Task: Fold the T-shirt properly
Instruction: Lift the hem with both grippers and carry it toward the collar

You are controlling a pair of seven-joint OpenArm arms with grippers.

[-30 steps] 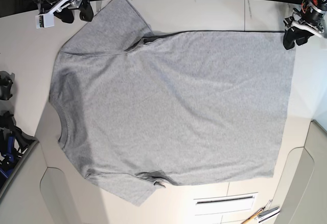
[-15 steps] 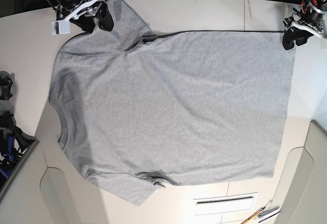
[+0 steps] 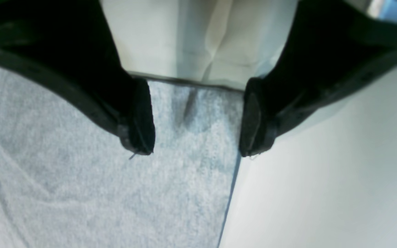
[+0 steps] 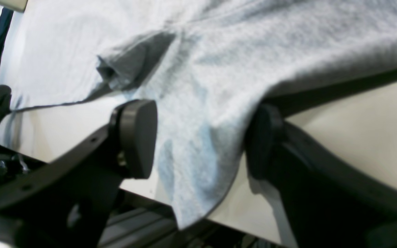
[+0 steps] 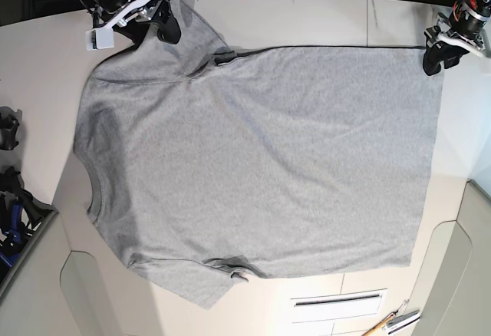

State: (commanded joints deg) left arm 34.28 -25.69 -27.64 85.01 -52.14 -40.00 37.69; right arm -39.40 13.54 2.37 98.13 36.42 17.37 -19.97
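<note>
Grippers, two, both spread: left gripper (image 3: 196, 129) and right gripper (image 4: 202, 137) astride one T-shirt (image 5: 261, 159).

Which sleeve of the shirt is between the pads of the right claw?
The far sleeve, at the table's top edge in the base view. The right claw straddles it, open; the near sleeve lies untouched.

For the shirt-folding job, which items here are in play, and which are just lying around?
In play:
- T-shirt, spread flat on the table
- right gripper, jaws open astride the sleeve edge
- left gripper, jaws open over the hem corner

Lying about:
- tools at the table's near edge
- dark gear at the side
</note>
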